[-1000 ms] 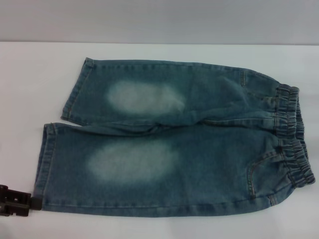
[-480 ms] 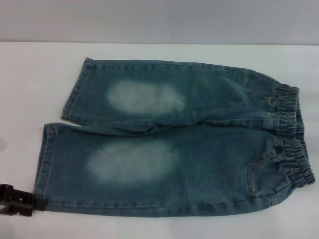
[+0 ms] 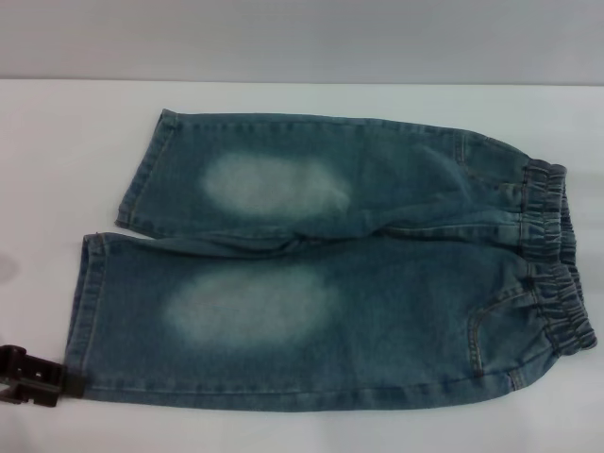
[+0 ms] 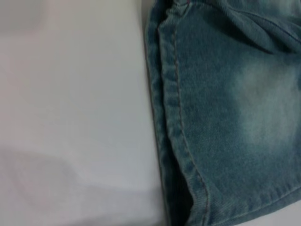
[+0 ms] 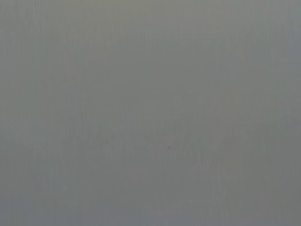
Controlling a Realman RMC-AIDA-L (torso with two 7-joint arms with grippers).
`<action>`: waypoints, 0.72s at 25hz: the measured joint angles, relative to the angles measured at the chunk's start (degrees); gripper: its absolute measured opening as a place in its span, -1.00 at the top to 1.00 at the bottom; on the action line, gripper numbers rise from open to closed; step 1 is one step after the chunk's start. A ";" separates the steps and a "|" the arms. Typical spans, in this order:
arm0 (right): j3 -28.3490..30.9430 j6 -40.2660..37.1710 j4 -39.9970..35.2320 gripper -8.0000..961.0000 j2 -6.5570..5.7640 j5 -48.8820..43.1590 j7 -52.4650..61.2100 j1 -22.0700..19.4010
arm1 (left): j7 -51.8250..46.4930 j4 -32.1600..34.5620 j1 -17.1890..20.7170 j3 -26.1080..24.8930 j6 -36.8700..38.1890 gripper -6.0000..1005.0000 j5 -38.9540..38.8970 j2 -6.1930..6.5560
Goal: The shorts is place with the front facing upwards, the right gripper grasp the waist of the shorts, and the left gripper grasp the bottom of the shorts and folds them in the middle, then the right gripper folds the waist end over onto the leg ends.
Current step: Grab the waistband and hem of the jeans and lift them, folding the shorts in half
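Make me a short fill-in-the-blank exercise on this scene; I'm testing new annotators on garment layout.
1. The denim shorts lie spread flat on the ___ table.
2. In the head view, the elastic waist lies toward the robot's ___ side.
3. The left gripper sits at the near corner of the leg ___.

Missing words: white; right; hem

Head view: high, looking forward and down, takes in the whole denim shorts (image 3: 321,264) flat on the white tabletop (image 3: 57,151), grey wall behind. Left tool (image 3: 33,377) just enters at the lower left edge. Left wrist view: very near, looking down on one leg hem (image 4: 176,122) and bare tabletop (image 4: 70,94) beside it; shares that hem corner with the head view. Right wrist view: only flat grey, nothing shared.
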 joint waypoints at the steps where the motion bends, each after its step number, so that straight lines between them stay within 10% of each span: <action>1: -0.13 0.01 0.08 -0.21 -0.01 0.00 -0.01 0.00 | -0.02 0.00 -0.09 0.13 -0.06 -0.14 0.00 0.15; 18: -2.80 0.76 0.11 -0.21 -0.10 0.01 -0.15 0.32 | -0.82 0.05 -0.66 1.32 -0.05 -0.14 0.06 0.36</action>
